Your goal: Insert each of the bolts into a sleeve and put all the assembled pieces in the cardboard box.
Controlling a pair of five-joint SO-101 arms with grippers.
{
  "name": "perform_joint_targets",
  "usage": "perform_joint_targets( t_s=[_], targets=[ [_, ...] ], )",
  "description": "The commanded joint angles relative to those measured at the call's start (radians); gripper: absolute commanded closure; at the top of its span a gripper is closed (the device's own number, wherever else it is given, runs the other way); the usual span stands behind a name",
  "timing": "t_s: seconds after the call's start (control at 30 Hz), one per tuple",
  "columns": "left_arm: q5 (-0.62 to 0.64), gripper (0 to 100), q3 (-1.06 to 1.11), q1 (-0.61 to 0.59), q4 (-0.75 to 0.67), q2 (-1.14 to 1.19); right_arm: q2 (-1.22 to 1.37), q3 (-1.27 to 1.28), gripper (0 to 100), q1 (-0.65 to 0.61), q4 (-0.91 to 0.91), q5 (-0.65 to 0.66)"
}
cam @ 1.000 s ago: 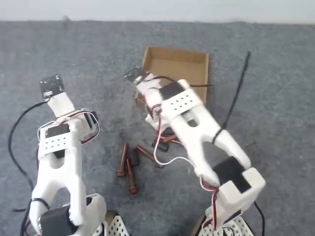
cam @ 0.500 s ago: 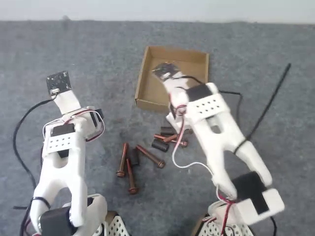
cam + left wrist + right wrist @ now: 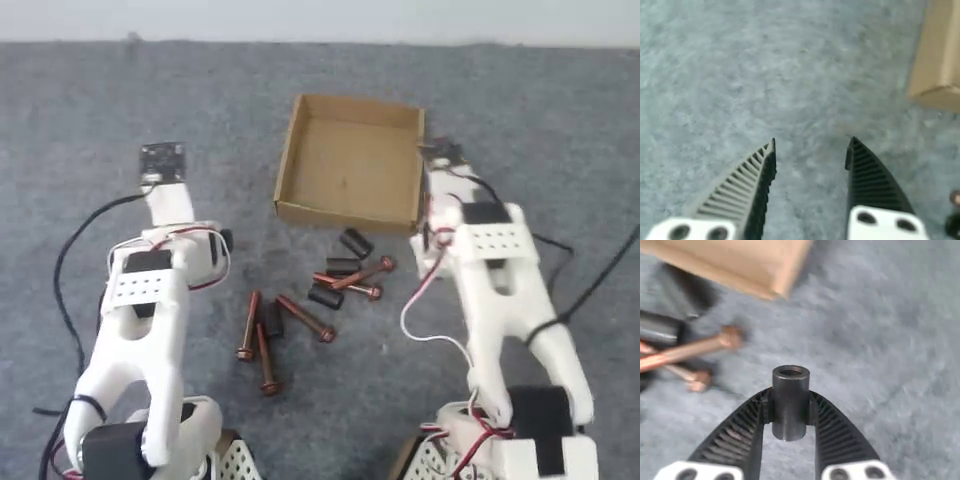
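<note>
Inventory as we count it:
- One cardboard box (image 3: 345, 214), on the grey carpet (image 3: 520, 120) just beyond the loose parts.
- Five copper bolts (image 3: 304, 317), lying as a group of three and a group of two.
- Four black sleeves (image 3: 343, 265), lying among the bolts.
- A fifth sleeve (image 3: 790, 402), clamped in the right gripper (image 3: 789, 395) near the box's corner.
- The left gripper (image 3: 812, 141), fingers spread wide and empty, over bare carpet beside the box.
</note>
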Motion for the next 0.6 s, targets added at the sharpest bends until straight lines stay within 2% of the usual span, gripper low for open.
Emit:
perform_joint_targets(
  t_s=[0.0,0.13,0.27,0.47,0.57],
  targets=[
    [-0.049,78,-0.012,0.032,0.008,-0.008,-0.079,0.063,99.1,0.079,-0.067,-0.006],
    [-0.086,78,-0.030,0.083,0.028,-0.012,-0.113,0.143,99.1,0.137,-0.116,-0.009],
    [-0.097,78,-0.127,0.160,0.196,-0.005,-0.151,0.199,99.1,0.194,-0.168,-0.011],
    [-0.109,78,-0.157,0.353,0.330,-0.005,-0.157,0.236,99.1,0.280,-0.249,-0.011],
    [-0.195,78,-0.157,0.450,0.377,-0.005,-0.157,0.252,99.1,0.297,-0.289,-0.011]
  ],
)
